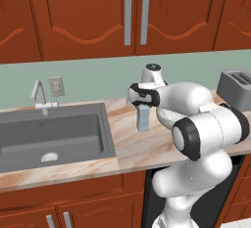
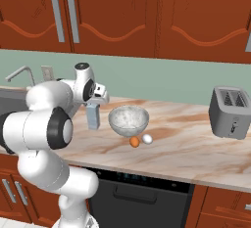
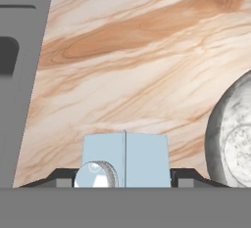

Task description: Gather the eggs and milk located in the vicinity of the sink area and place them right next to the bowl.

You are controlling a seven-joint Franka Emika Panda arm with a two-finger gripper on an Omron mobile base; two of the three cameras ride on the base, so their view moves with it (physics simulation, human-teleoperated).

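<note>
My gripper point(image 2: 93, 105) is shut on the top of the milk point(image 2: 93, 117), a pale blue-grey carton held upright, its base at or just above the counter. In the hand view the milk point(image 3: 125, 158) sits between my two dark fingertips point(image 3: 59, 177). The bowl point(image 2: 128, 120) stands just right of the carton and shows at the right edge of the hand view as well point(image 3: 230, 144). An orange-brown egg point(image 2: 134, 142) and a white egg point(image 2: 147, 138) lie side by side in front of the bowl. The sink point(image 1: 49, 134) is to the left of the carton.
A grey toaster point(image 2: 229, 112) stands at the right end of the counter against the backsplash. The chrome faucet point(image 1: 39, 95) rises behind the sink. Bare marble counter point(image 2: 186, 144) stretches between the bowl and the toaster. Wooden cabinets hang overhead.
</note>
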